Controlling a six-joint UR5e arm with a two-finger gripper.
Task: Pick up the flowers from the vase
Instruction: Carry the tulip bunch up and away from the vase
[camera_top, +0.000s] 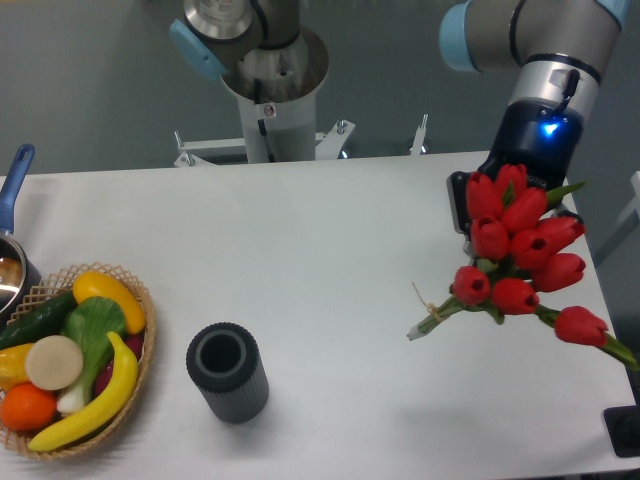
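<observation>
Red tulip bunch (518, 258) held up over the right side of the white table (330, 250), clear of the surface, well apart from the vase (227, 372). About ten red buds clustered just below the blue-lit wrist of the arm; one bud set lower and to the right on a long green stem reaching toward the table's right edge. Bound stem ends pointing down-left, with a bit of pale tie showing near the tips.

Gripper (500, 205) mostly hidden behind the buds; a dark finger visible at the left of the bunch, apparently clamped on the flowers, since nothing else supports them. Exact stance of the jaws not discernible.

Dark grey ribbed vase standing upright near the front edge, left of centre, round mouth open and nothing inside.

Wicker basket (132, 400) at the front left, just left of the vase but not touching it, holding a banana (95, 403), a yellow pepper (107, 294), a cucumber (38, 317), an orange (26, 407) and a round pale slice among green leaves. Metal pot with a blue handle (14, 177) cut off by the left edge, behind the basket.

Arm's base column (268, 85) mounted behind the table's far edge.
</observation>
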